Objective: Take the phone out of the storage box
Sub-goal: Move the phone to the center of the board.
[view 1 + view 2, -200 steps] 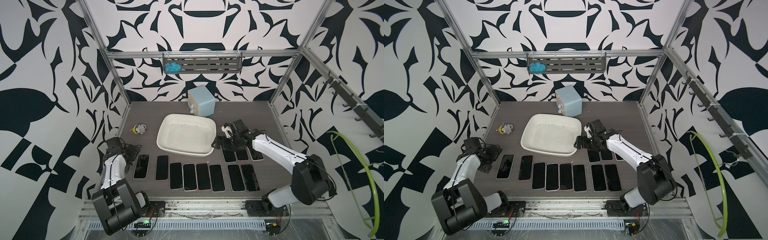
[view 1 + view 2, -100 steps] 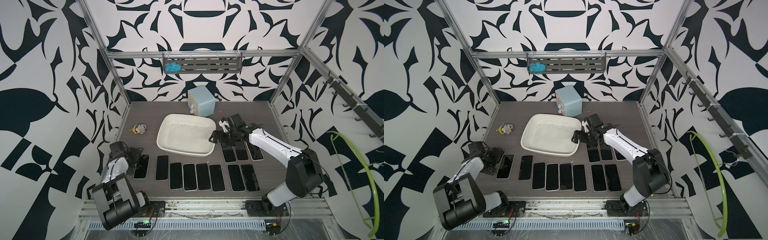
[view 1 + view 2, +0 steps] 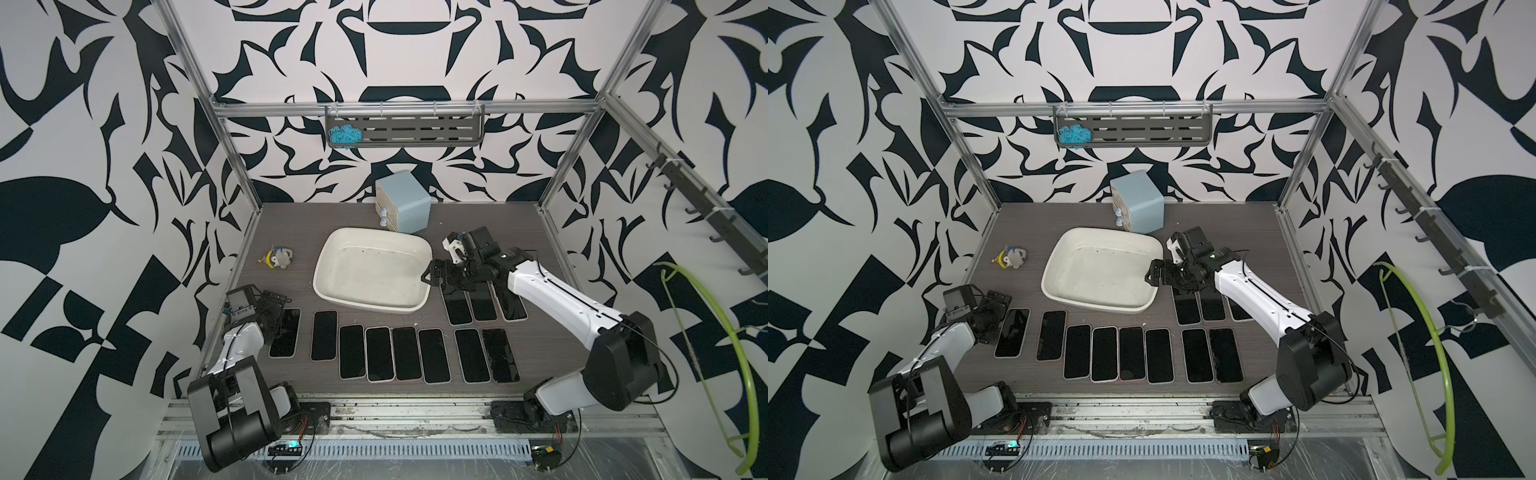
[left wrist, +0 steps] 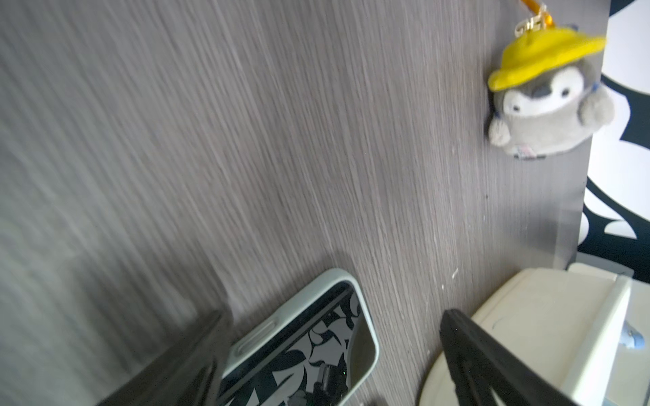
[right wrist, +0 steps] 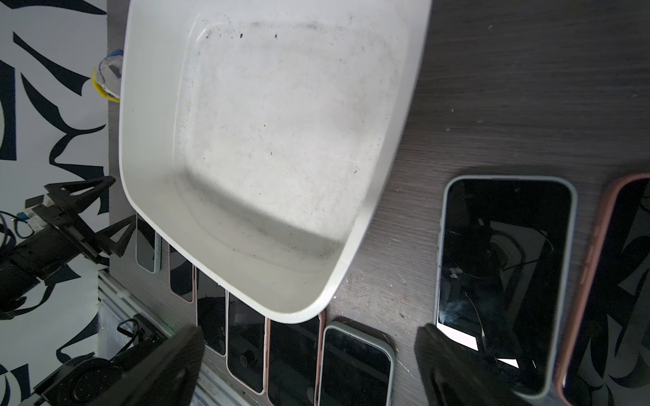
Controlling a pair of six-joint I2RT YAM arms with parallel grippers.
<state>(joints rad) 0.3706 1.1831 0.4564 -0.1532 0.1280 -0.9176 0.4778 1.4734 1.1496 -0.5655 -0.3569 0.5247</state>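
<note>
The storage box (image 3: 365,306) is a shallow white tub in the middle of the table, seen in both top views (image 3: 1100,308). Its scuffed floor (image 5: 274,123) is bare, with nothing in it. Several dark phones lie face up on the table in front of and right of it. My left gripper (image 3: 276,309) is open, low over the leftmost phone (image 3: 285,332), whose pale case end (image 4: 299,344) lies between the fingers. My right gripper (image 3: 432,276) is open beside the box's right rim, above three phones (image 3: 482,305).
A light-blue drawer unit (image 3: 403,208) stands behind the box. A penguin plush with a yellow hat (image 3: 279,258) lies at the left. A grey wall shelf (image 3: 405,133) holds blue yarn. A green hose (image 3: 706,332) hangs outside on the right.
My right gripper has risen a little beside the box's right rim. My left arm has come down a little by the leftmost phone.
</note>
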